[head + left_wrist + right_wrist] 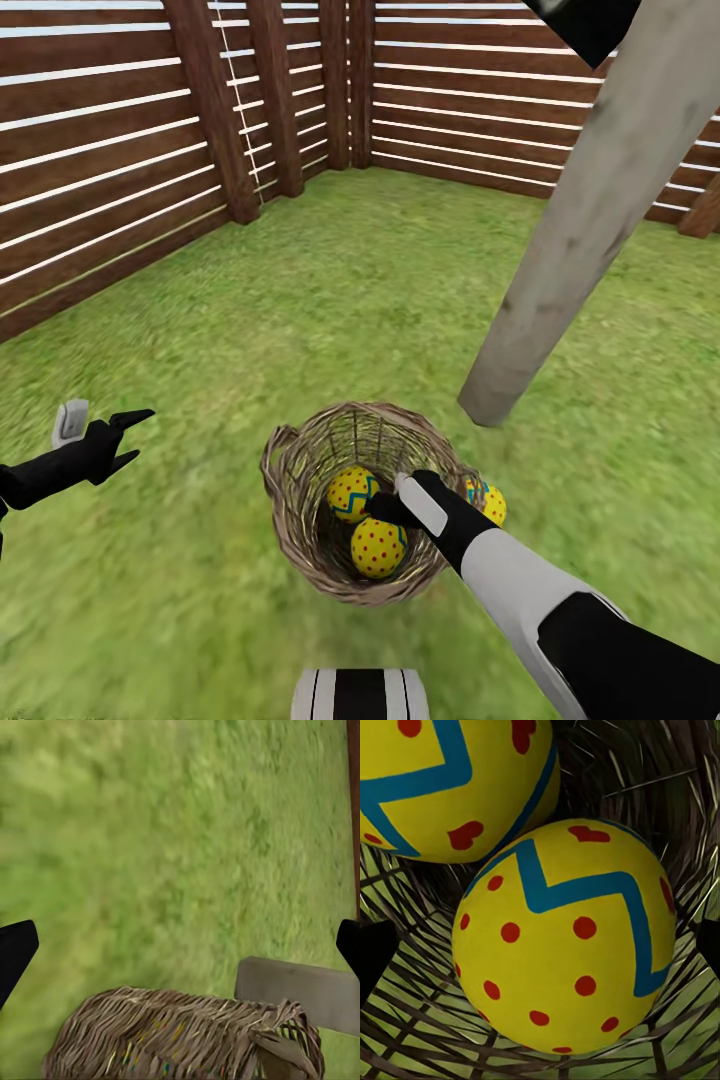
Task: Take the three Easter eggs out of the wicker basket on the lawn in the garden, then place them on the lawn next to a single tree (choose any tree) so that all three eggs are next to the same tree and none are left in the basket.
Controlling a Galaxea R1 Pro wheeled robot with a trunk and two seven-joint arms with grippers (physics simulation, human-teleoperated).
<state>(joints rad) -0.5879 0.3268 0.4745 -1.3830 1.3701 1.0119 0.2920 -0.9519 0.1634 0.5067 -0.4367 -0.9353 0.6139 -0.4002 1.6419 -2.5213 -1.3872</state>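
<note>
Wicker basket (350, 505) sits on the lawn (300, 300), just beside the base of the grey-beige tree trunk (590, 215). Two Easter eggs inside it: one (352, 492) toward the far side, one (378, 547) nearer me, touching or nearly so. Third egg (490, 503) shows past the basket's right rim, partly hidden by my right arm; can't tell if it's inside or out on the grass.

My right gripper (395, 505) is reaching down into the basket, tips over the eggs. Right wrist view: near egg (564, 937) sits between the two dark fingertips at the frame edges, fingers spread wider than the egg, not touching it, nothing held. Second egg (442, 780) right behind it, woven wall (660, 780) around both.

My left gripper (128, 438) hovers over the grass well left of the basket, fingers apart, empty. Left wrist view shows the basket's side (187, 1035) and trunk base (300, 994).

Reddish-brown slat fence (100, 150) closes off the corner behind
</note>
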